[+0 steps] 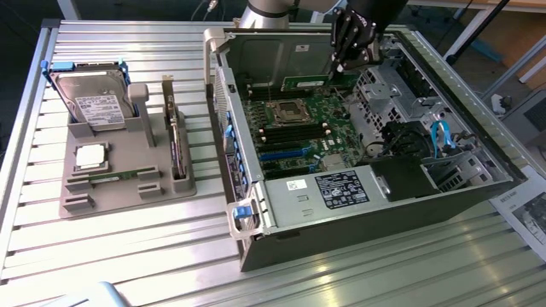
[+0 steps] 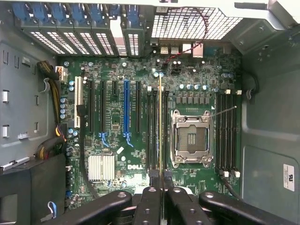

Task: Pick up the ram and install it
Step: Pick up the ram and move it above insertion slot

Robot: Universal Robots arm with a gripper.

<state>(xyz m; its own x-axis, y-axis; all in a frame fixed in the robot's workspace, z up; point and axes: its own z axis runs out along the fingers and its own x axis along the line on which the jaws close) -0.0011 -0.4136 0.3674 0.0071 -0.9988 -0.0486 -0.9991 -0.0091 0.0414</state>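
My gripper (image 1: 339,70) hangs inside the open computer case (image 1: 477,192), above the motherboard (image 1: 298,137). It is shut on the ram (image 1: 305,81), a long thin green stick held near its middle and sticking out on both sides of the fingers. In the wrist view the ram (image 2: 160,126) is seen edge-on as a thin line running out from between the black fingers (image 2: 149,201) of the gripper (image 2: 160,190). It lines up over the dark memory slots (image 2: 153,136) beside the empty processor socket (image 2: 191,139). The ram is above the board, apart from the slots.
A grey holder tray (image 1: 128,192) stands on the slatted table at the exterior view's left, carrying a hard drive (image 1: 98,102), a square silver processor chip (image 1: 91,157) and an upright circuit card (image 1: 174,137). More memory slots (image 2: 227,136) lie beyond the socket. Case walls and a drive cage (image 1: 384,89) surround the gripper.
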